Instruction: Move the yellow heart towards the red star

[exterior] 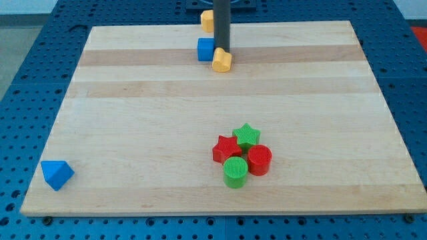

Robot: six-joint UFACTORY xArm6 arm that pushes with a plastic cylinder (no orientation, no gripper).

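- My tip hangs upright (no fingers here, just a rod), touching the yellow heart beside a blue cube near the table top edge.
- The red star lies well apart, toward the view's bottom.

Blue cube (beside blue triangle)

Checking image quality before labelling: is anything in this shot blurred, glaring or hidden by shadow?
Camera view: evenly lit, sharp, no glare on the board; soft shadows under the blocks; my tip is clear beside the yellow heart; red star crisp.
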